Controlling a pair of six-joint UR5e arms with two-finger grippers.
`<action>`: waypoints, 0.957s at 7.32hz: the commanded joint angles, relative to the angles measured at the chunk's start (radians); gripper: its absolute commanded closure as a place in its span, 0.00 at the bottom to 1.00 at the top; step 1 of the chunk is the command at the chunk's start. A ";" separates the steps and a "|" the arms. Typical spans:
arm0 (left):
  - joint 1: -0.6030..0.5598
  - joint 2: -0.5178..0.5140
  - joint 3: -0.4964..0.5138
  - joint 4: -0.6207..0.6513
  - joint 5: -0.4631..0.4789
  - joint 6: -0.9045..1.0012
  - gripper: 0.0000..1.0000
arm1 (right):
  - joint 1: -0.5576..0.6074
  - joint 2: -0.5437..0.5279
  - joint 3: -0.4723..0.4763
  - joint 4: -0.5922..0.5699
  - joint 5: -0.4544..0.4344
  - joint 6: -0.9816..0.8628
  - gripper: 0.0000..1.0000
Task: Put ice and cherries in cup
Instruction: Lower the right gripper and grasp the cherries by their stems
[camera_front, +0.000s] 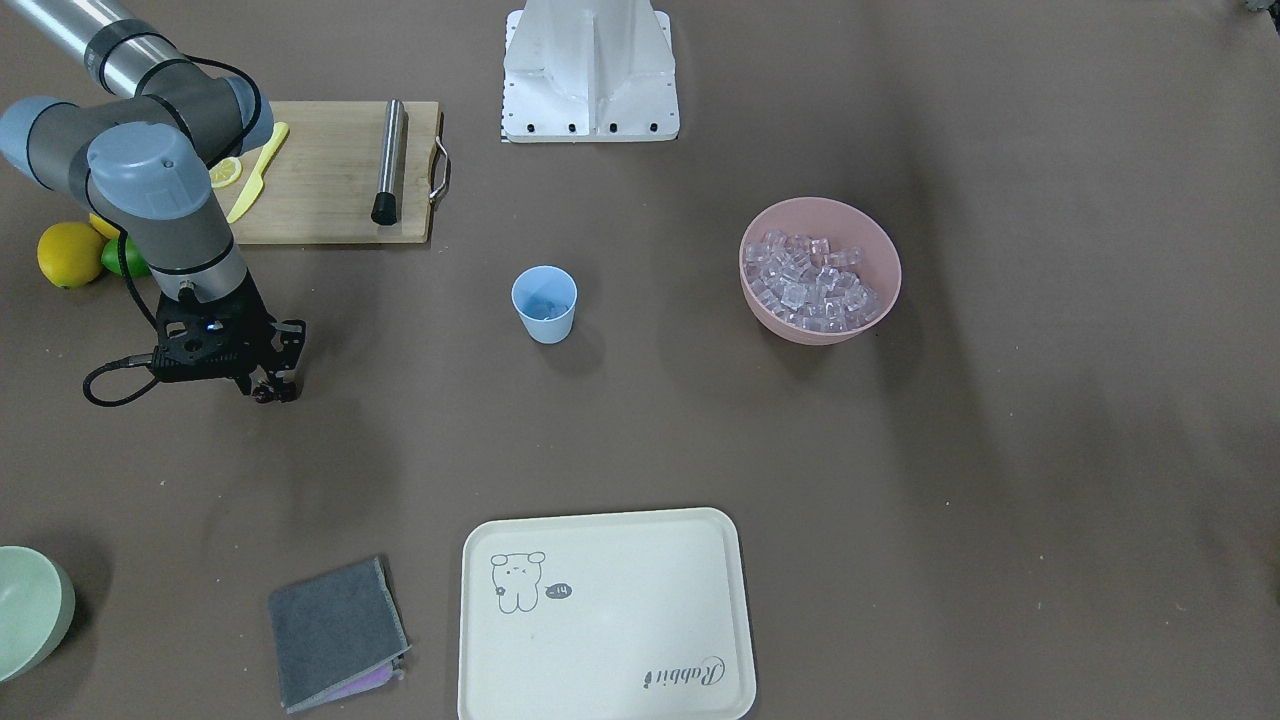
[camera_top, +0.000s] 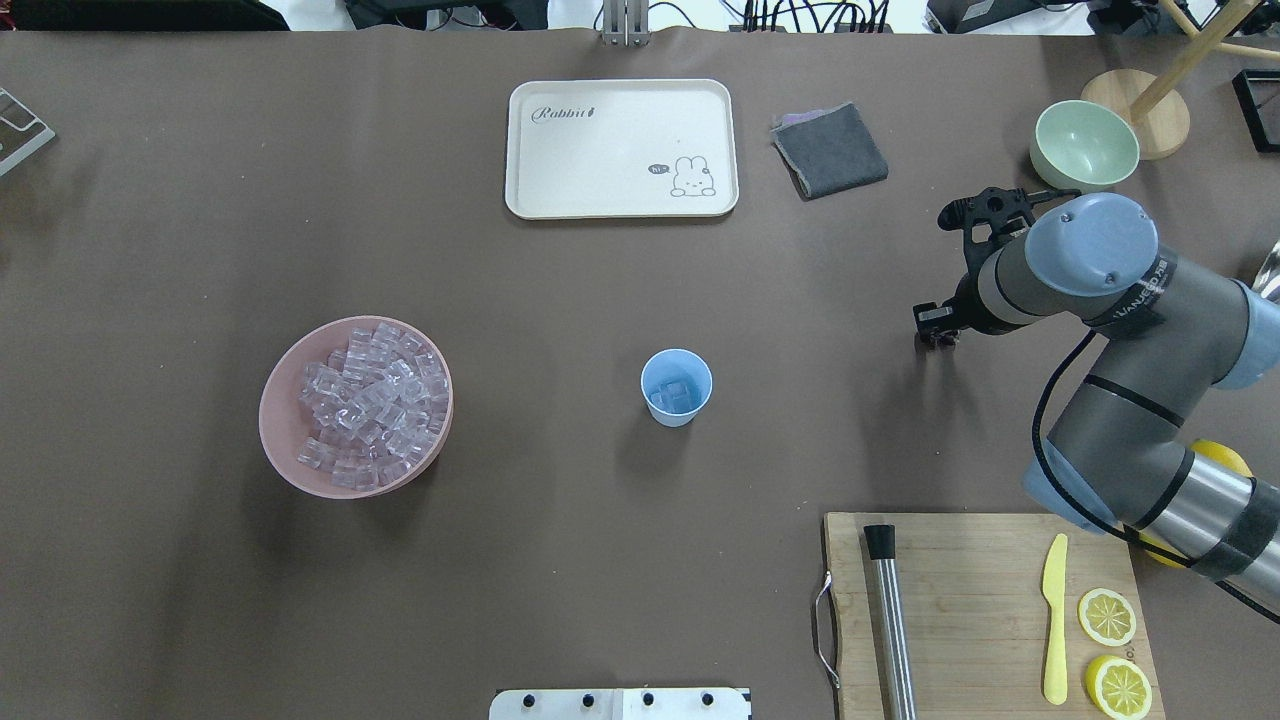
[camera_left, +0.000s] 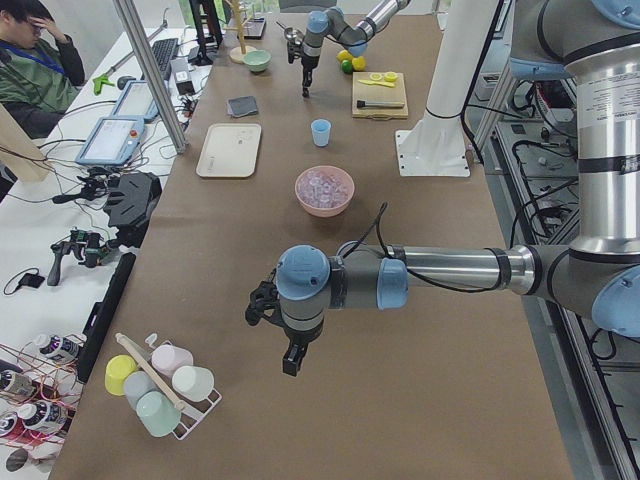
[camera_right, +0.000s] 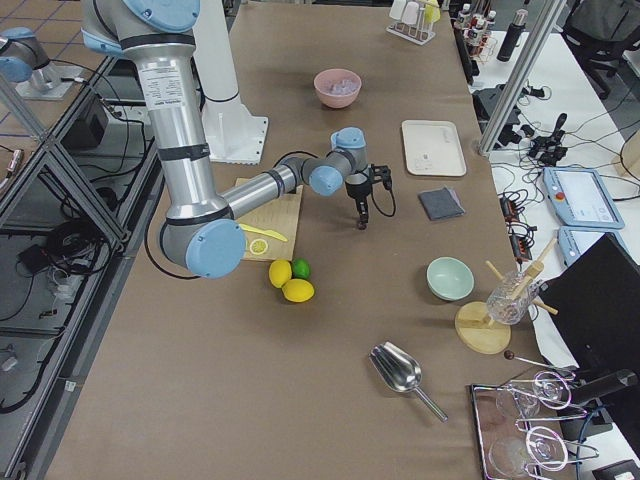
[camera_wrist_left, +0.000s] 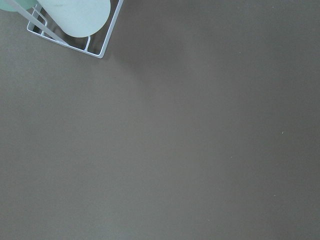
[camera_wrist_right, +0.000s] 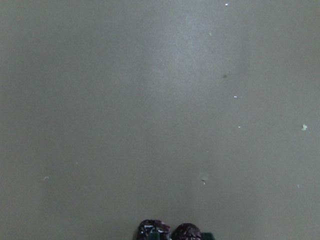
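The right gripper (camera_front: 268, 388) pinches the cherries (camera_wrist_right: 186, 232) over the table (camera_front: 700, 420). How open the left gripper (camera_left: 291, 360) is cannot be told

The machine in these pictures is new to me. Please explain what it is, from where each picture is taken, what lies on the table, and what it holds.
It is a robot with two arms at a table. Two cameras look down, one behind it, one facing it; two look from the table's ends; two sit on the wrists. On the table stand the cup, a pink bowl of ice, a tray, a cloth and a cutting board. The right gripper pinches the cherries. The left gripper's state I cannot tell.
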 joint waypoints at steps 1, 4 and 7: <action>0.001 0.000 0.000 0.000 0.000 0.000 0.02 | 0.000 -0.001 -0.001 -0.001 0.000 -0.002 0.61; 0.001 0.000 -0.001 0.000 -0.002 -0.001 0.02 | 0.008 0.000 0.008 -0.001 0.006 -0.029 1.00; 0.001 0.000 -0.001 0.000 -0.002 -0.001 0.02 | 0.029 0.026 0.016 -0.004 0.015 -0.031 1.00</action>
